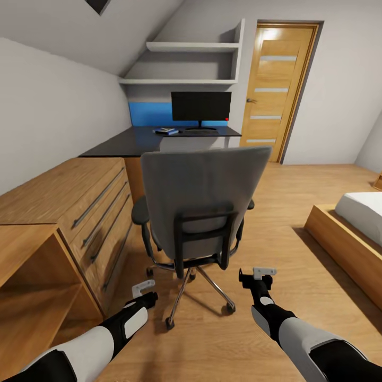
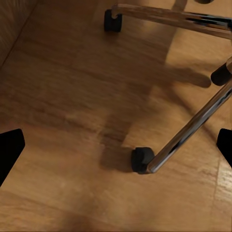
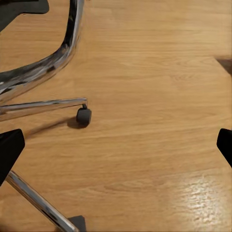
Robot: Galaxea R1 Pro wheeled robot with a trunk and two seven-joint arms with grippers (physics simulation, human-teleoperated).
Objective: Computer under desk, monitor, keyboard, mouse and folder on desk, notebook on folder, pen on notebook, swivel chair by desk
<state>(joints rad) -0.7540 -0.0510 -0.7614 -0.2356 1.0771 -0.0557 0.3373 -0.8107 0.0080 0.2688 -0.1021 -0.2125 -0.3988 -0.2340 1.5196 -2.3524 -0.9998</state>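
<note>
swivel chair (image 1: 204, 204) rolls freely on castors; grip the black back frame. left gripper (image 1: 143, 289) and right gripper (image 1: 257, 275) fingers apart, empty.

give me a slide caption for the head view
Grey swivel chair seen from behind, facing the black desk and monitor, with both end effectors, left and right, held low near its chrome base.

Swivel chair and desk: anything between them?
Head view: nothing stands between swivel chair and desk, though the backrest hides the floor there.
</note>
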